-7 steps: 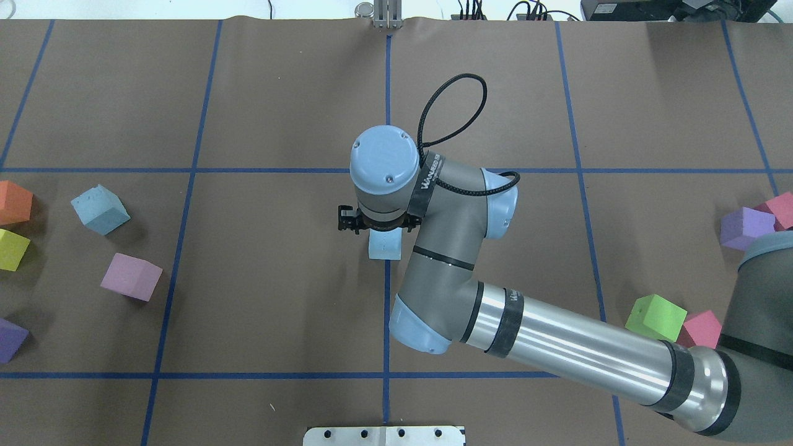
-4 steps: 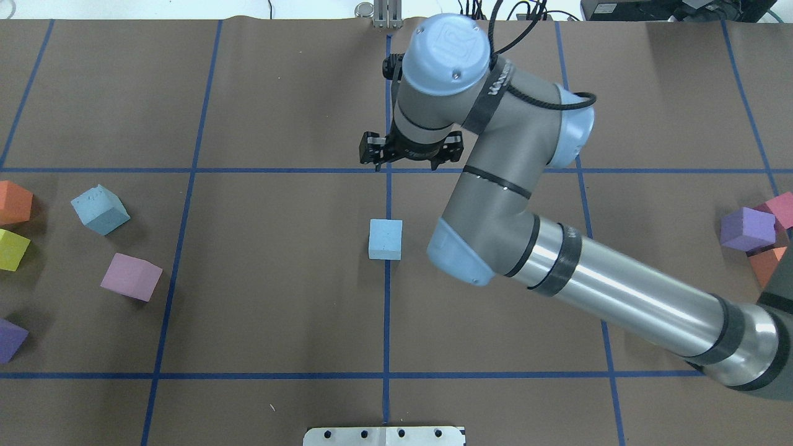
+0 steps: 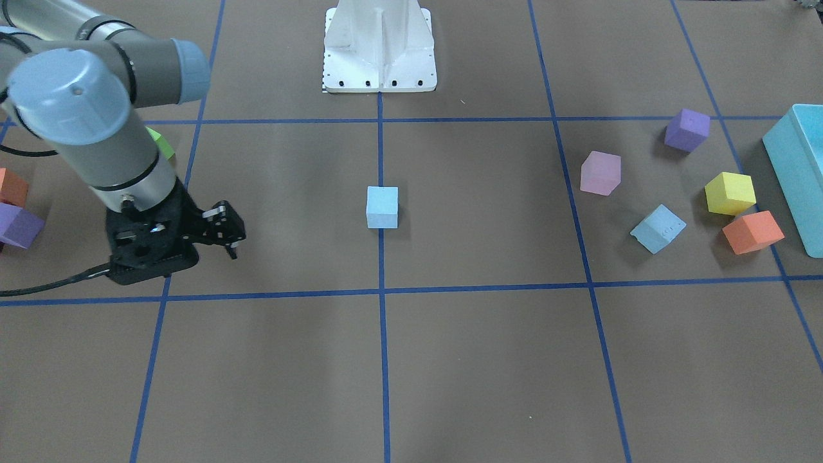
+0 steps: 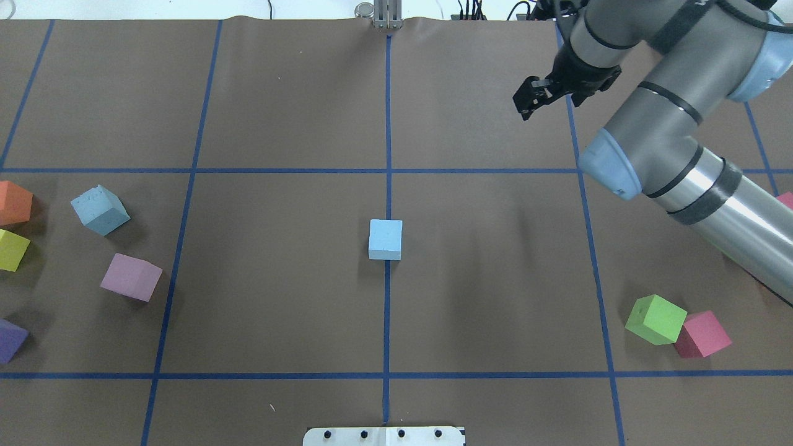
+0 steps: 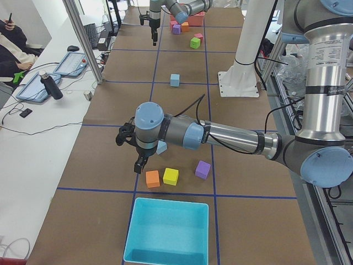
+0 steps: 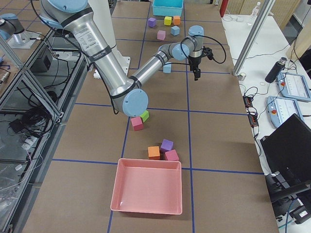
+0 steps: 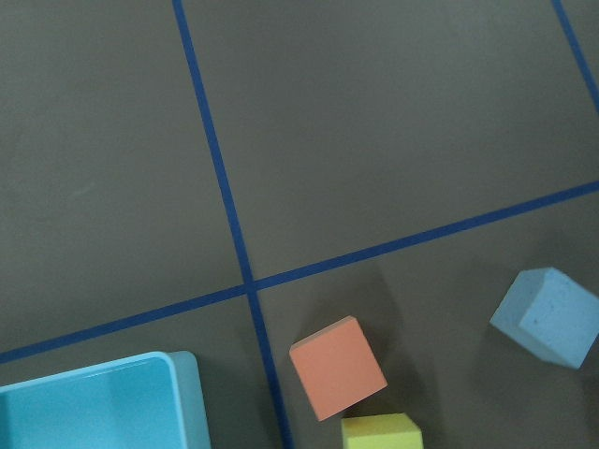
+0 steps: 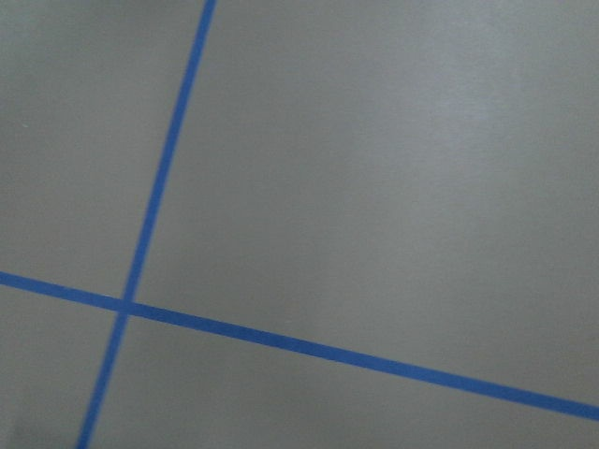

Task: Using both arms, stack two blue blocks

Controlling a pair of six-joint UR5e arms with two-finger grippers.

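One blue block (image 4: 385, 239) sits alone on the centre line, also in the front view (image 3: 382, 207). The second blue block (image 4: 100, 209) lies tilted at the left among other cubes and shows in the left wrist view (image 7: 552, 313). My right gripper (image 4: 538, 94) is open and empty, high over the far right of the table, well away from both blocks. My left gripper (image 5: 128, 150) shows only in the exterior left view, hovering just beside the second blue block (image 5: 161, 147); it is open.
Near the second block lie a mauve cube (image 4: 131, 277), an orange cube (image 4: 13, 202), a yellow cube (image 4: 12, 249) and a purple cube (image 4: 11, 339). A teal box (image 3: 797, 167) stands beyond them. Green (image 4: 655, 319) and pink (image 4: 702, 334) cubes lie right.
My right gripper was over the centre blue block, then lifted off and swung far and to the right. The block stays on the centre line.
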